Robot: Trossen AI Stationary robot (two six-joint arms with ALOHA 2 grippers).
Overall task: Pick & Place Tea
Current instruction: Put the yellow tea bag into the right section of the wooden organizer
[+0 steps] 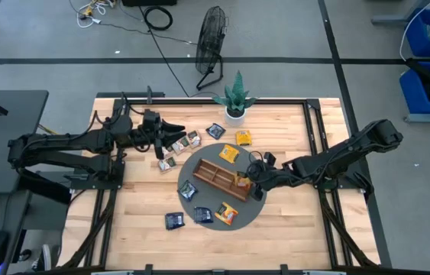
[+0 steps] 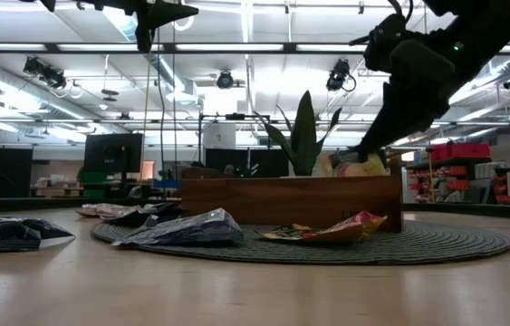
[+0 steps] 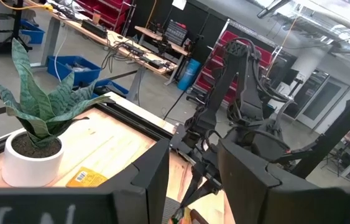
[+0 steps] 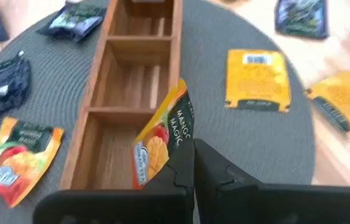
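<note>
My right gripper (image 4: 190, 163) is closed tight on a yellow mango tea sachet (image 4: 162, 134), and I hold it tilted just above the end compartment of the wooden tray (image 4: 97, 102), in the lower middle of the right wrist picture. In the high view this is a little right of the centre, on the round grey mat (image 1: 254, 210). Around the tray other sachets lie flat: one yellow sachet (image 4: 255, 79) on the mat at the right, one mango sachet (image 4: 19, 158) at the lower left, dark sachets (image 4: 75, 18) at the upper left. My left gripper (image 1: 170, 131) waits left of the centre in the high view, fingers partly apart and holding nothing, beside some pale sachets (image 1: 180, 143). A potted plant (image 1: 235, 98) stands near the upper middle of the table (image 1: 138, 229).
</note>
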